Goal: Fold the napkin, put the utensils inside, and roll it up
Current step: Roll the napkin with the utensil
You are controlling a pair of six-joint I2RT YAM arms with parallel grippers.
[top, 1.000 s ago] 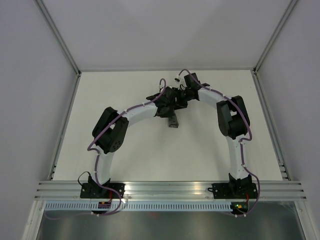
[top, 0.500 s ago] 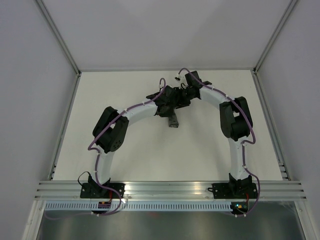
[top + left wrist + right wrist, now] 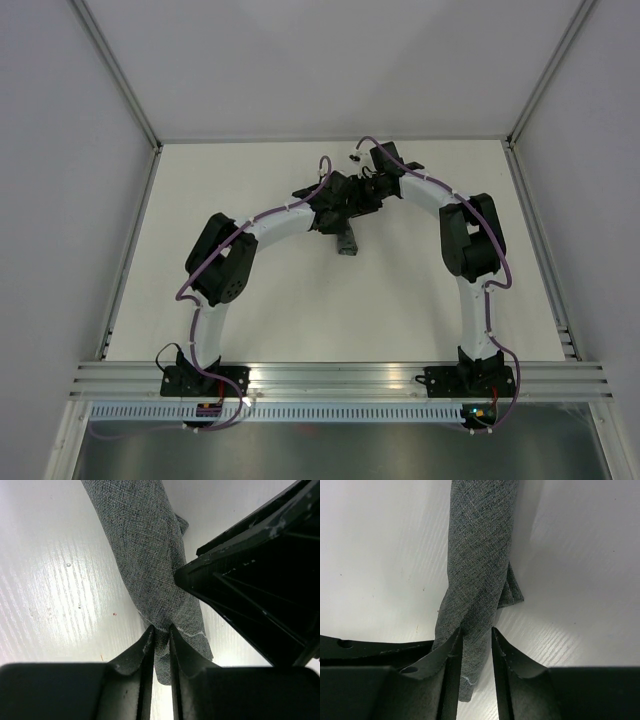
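The napkin (image 3: pixel 346 244) is a dark grey roll lying on the white table at mid-far centre, and both grippers meet over it. In the left wrist view the napkin (image 3: pixel 145 545) runs up and away. My left gripper (image 3: pixel 160 630) is shut on its near end, where a pale stitched line shows. In the right wrist view the napkin (image 3: pixel 480 540) passes between the fingers of my right gripper (image 3: pixel 476 632). Those fingers straddle the roll, still open, with a strip of table showing beside the right finger. The utensils are hidden.
The right gripper's black body (image 3: pixel 260 590) fills the right side of the left wrist view, close over the roll. Metal rails (image 3: pixel 340 378) run along the table's near edge, and grey walls enclose the table on three sides.
The right arm's elbow has shifted slightly right. Both grippers stay over the napkin, which has not visibly moved.
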